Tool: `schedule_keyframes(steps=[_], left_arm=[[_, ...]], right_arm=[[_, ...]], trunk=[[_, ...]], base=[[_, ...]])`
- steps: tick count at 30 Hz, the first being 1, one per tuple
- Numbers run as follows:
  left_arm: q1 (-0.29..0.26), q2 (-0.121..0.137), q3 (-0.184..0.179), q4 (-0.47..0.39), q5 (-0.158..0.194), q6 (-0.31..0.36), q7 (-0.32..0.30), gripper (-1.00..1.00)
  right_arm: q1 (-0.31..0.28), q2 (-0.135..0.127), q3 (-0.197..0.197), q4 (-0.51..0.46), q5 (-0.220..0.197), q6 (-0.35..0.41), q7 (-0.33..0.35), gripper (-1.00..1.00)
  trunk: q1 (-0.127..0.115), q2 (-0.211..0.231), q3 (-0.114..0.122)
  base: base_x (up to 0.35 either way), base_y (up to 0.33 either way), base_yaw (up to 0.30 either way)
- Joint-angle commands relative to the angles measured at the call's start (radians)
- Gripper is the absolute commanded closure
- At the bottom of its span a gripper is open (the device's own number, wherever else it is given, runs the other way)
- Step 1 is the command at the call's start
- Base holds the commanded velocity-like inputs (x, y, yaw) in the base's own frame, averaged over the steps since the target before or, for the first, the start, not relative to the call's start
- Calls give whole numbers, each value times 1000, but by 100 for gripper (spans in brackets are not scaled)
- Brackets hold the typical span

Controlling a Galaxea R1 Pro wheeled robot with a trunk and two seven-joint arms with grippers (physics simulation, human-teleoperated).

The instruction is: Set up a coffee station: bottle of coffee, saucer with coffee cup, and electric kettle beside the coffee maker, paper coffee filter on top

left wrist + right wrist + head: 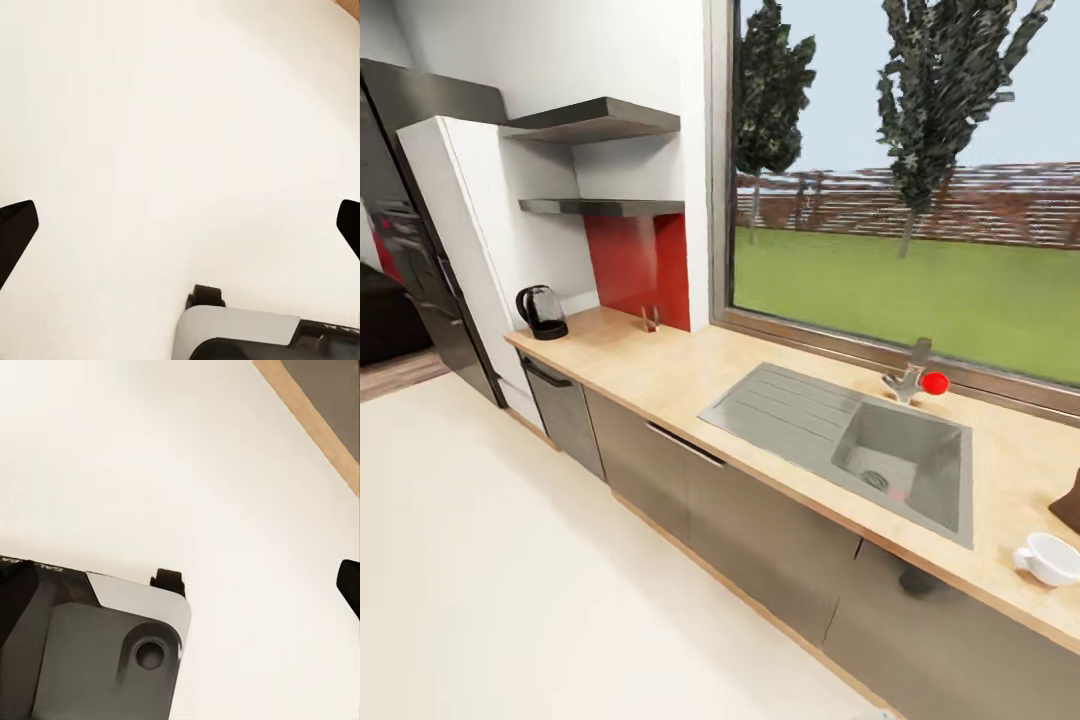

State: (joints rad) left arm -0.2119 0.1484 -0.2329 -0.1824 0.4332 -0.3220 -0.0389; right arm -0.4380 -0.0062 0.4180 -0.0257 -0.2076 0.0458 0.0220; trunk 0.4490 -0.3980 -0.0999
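The rounded clear glass electric kettle (542, 311) with its black base and loop handle stands at the far end of the long beige wood-grain kitchen countertop (690, 375), at about 10 o'clock in the head view, below the 2 dark grey floating kitchen shelves (605, 207). A small white coffee cup (1050, 556) sits near the counter's front edge at 4 o'clock, with a dark brown shape cut off by the frame just beyond it. Between them lies the grey inset sink (905, 455) with a tap and red knob (935, 382).

The left gripper (180, 232) hangs over pale floor, its 2 black fingertips (15, 232) spread wide and carrying nothing. The right gripper (176, 600) looks likewise spread and empty above the floor and the robot's base.

I'd say the robot is on its way. It should roll square to the counter, stop within reach, then raise an arm.
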Motion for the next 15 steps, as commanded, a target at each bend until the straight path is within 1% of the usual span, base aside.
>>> schedule_keyframes(steps=[1, 15], left_arm=[[-1, 0, -6, 2, 10, -3, -4, -100], [0, 1, -5, 3, 11, -5, -4, -100]], right_arm=[[0, -1, 8, -2, -10, 5, 2, -100], [0, 0, 8, -2, -10, 5, 3, -100]], trunk=[[1, -2, -2], [1, -2, -2]], base=[[241, 261, 279], [250, 251, 279]])
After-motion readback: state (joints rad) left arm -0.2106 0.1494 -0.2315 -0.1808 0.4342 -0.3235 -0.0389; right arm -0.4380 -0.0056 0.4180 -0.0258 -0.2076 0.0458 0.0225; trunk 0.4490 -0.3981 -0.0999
